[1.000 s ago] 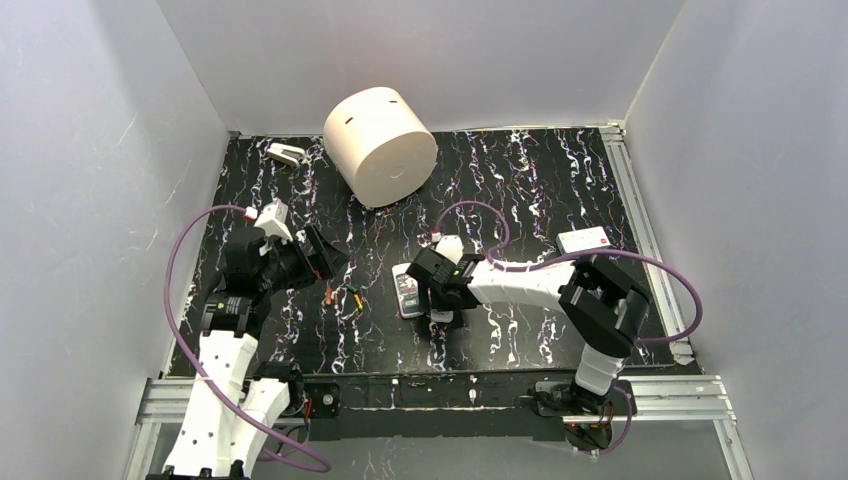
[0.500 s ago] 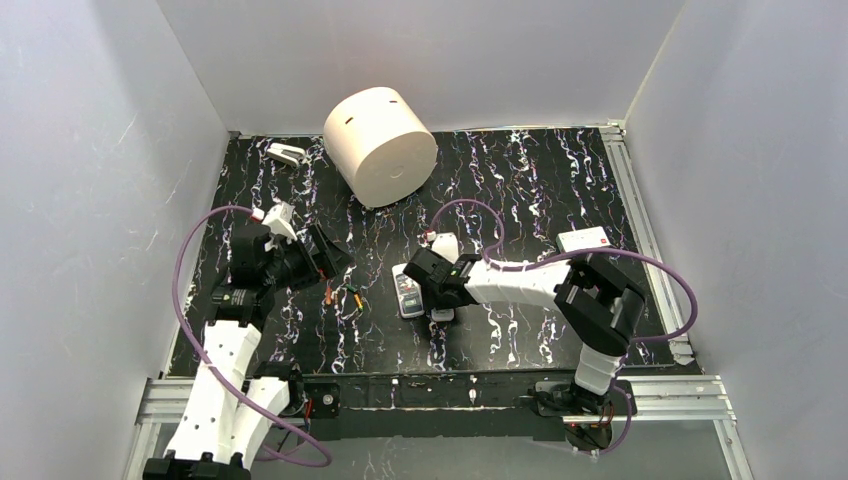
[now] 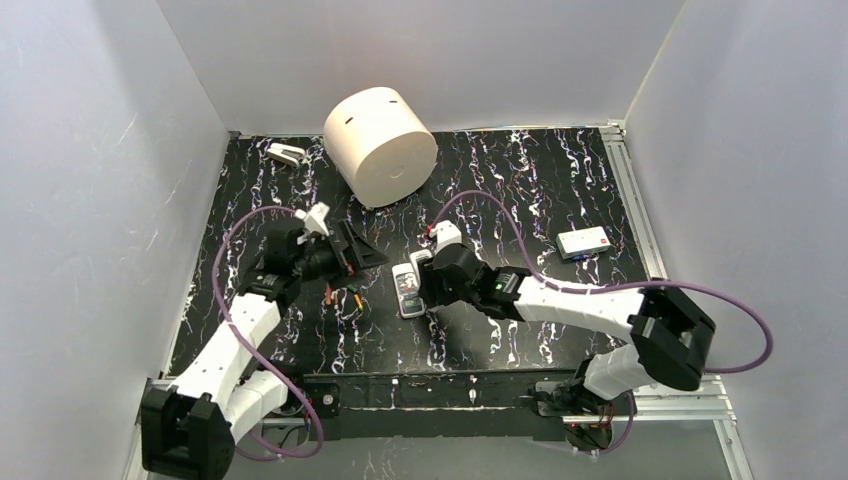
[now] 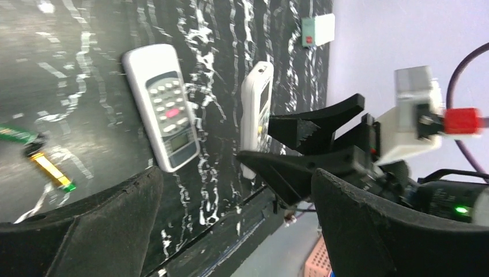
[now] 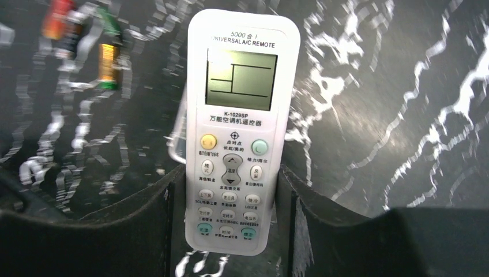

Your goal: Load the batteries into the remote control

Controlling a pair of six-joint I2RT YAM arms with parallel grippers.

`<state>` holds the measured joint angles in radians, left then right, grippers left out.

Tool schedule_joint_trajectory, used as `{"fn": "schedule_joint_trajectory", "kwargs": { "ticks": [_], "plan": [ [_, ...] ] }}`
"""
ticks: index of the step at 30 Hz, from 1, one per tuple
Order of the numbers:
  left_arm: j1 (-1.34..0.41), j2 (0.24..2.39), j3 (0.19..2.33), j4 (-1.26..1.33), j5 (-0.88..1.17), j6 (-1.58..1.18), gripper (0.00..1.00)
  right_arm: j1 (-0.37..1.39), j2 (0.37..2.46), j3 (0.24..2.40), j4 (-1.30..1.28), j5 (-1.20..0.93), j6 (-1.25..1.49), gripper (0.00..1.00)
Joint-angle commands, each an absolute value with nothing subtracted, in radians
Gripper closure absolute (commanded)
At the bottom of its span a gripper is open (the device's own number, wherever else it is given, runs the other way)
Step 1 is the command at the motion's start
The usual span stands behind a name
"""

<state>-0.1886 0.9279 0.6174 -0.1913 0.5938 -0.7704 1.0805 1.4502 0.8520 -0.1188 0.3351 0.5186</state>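
Observation:
My right gripper [image 5: 230,186] is shut on the lower end of a white air-conditioner remote [image 5: 239,115], one finger on each long side; in the top view my right gripper [image 3: 428,278] is at the table's middle. A second white remote with a grey button panel [image 3: 405,291] lies flat just left of it and shows in the left wrist view [image 4: 162,107]. Two small batteries [image 3: 343,296], orange-red and greenish, lie on the mat left of the remotes; they show blurred in the right wrist view [image 5: 106,62]. My left gripper [image 3: 372,257] is open and empty, high over the table, behind and right of the batteries.
A large cream cylinder [image 3: 380,145] lies at the back. A small white device [image 3: 287,153] sits at the back left. A white box with a red mark [image 3: 585,242] lies at the right. The table's front rail [image 3: 430,392] runs below.
My left gripper has swung right, toward the remotes. My right arm's elbow has moved right and the gripper, still around the white remote, has shifted slightly back.

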Motion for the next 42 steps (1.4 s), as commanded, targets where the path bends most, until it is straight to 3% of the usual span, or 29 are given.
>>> {"fn": "schedule_joint_trajectory", "kwargs": {
  "ticks": [1, 7, 10, 15, 21, 24, 28, 30, 37, 42],
  "plan": [
    [-0.284, 0.999, 0.638, -0.006, 0.647, -0.838, 0.03, 1.084, 1.363, 0.847, 0.074, 0.177, 0.406, 0.76],
    [-0.299, 0.984, 0.647, 0.022, 0.594, -0.798, 0.15, 1.084, 1.315, 0.870, 0.097, 0.041, 0.366, 0.74],
    [-0.299, 1.004, 0.658, 0.060, 0.686, -0.841, 0.19, 1.084, 1.303, 0.883, 0.100, 0.010, 0.339, 0.74],
    [-0.299, 1.041, 0.673, 0.036, 0.749, -0.849, 0.34, 1.085, 1.335, 0.929, 0.084, -0.016, 0.312, 0.74],
    [-0.299, 1.098, 0.718, 0.041, 0.846, -0.878, 0.65, 1.084, 1.370, 0.975, 0.064, -0.039, 0.284, 0.74],
    [-0.299, 1.101, 0.745, 0.026, 0.880, -0.825, 1.00, 1.085, 1.371, 0.971, 0.072, -0.057, 0.295, 0.69],
    [-0.298, 1.066, 0.804, -0.037, 0.884, -0.638, 1.00, 1.068, 1.337, 0.961, 0.051, -0.088, 0.325, 0.17],
    [-0.296, 1.065, 0.880, -0.092, 0.915, -0.521, 1.00, 1.038, 1.278, 0.925, 0.080, -0.127, 0.352, 0.02],
    [-0.296, 1.155, 1.115, -0.156, 1.302, -0.309, 1.00, 0.866, 1.147, 0.837, 0.283, -0.522, 0.487, 0.02],
    [-0.296, 1.146, 1.169, -0.204, 1.371, -0.244, 1.00, 0.858, 1.158, 0.853, 0.417, -0.733, 0.592, 0.15]
  ]
}}
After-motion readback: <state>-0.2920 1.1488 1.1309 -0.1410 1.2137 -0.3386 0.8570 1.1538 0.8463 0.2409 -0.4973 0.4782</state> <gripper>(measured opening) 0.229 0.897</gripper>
